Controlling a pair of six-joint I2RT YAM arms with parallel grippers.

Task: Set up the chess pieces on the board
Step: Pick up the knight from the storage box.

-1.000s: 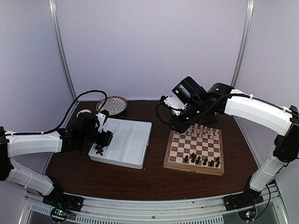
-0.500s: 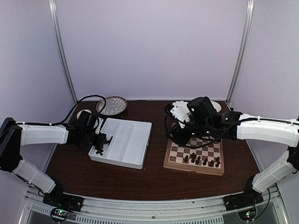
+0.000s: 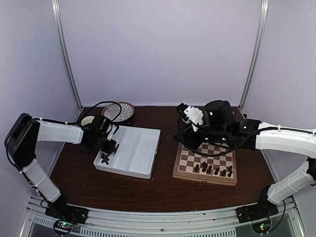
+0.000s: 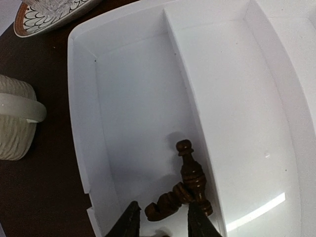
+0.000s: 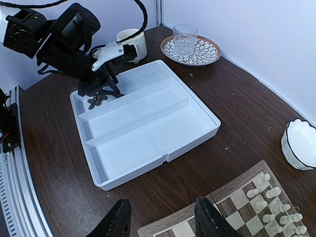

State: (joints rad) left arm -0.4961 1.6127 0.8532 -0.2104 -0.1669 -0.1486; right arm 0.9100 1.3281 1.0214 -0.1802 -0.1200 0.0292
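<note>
At least three dark chess pieces lie in the left compartment of the white tray (image 4: 148, 74), among them a tall one (image 4: 191, 173) along the divider and a shorter one (image 4: 165, 207) leaning on it. My left gripper (image 4: 163, 224) hangs just over them, open, its fingers on either side of the shorter piece with a gap on the left. From above, that gripper (image 3: 107, 147) is at the tray's near-left end. The board (image 3: 183, 168) holds several dark pieces (image 3: 213, 170) along its near rows. My right gripper (image 5: 163, 223) is open and empty above the table beside the board's corner (image 5: 232, 197).
A cream cup (image 4: 12, 123) stands left of the tray. A patterned plate (image 5: 200, 53) carrying a glass (image 5: 185, 38) sits behind it. A white bowl (image 5: 298, 143) is beyond the board. Pale cream pieces (image 5: 271, 195) stand on the board's far rows.
My left gripper's jaws have narrowed around the pieces in the tray while the gripper came down. My right gripper has turned almost in place over the board's far edge, jaws slightly wider.
</note>
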